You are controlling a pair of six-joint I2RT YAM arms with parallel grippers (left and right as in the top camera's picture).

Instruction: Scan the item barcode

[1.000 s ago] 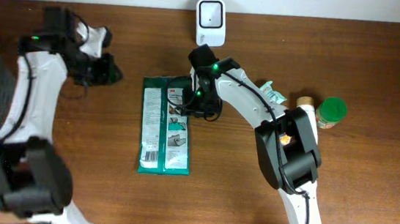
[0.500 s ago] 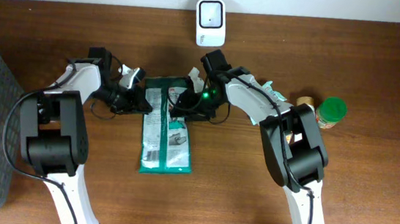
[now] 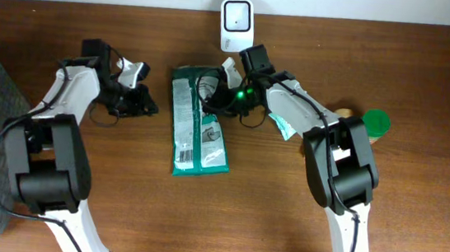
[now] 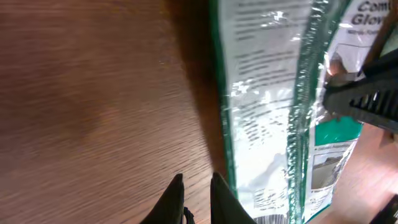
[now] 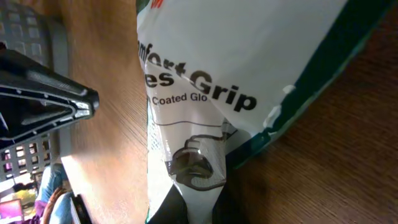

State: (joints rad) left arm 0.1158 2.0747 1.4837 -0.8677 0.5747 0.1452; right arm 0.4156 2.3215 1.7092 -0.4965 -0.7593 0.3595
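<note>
**A:** From overhead, is any print legible?

**B:** No, the writing on the glove packet point(image 3: 198, 128) is too small. The packet lies lengthwise on the surface point(image 3: 282, 222), with its far end toward the white scanner point(image 3: 236, 24). The right pincer point(image 3: 214, 90) is clamped on the packet's right long edge, about a third of the way down from that end. The left pincer point(image 3: 146, 102) sits near the packet's left edge, apart from it.

**A:** And the left wrist camera?

**B:** The packet stretches ahead and to the right of the left pincer, close beside its right finger. "Com" and "Glov" show, cut off at the frame edge. The fingers stand nearly together with a thin slit between them and nothing in it.

**A:** Right wrist?

**B:** "Comfort Grip" with its first letters clipped, then "Coated Glo" and a glove drawing below. The packet runs straight out from the right pincer, its edge nipped between the closed fingers.
</note>
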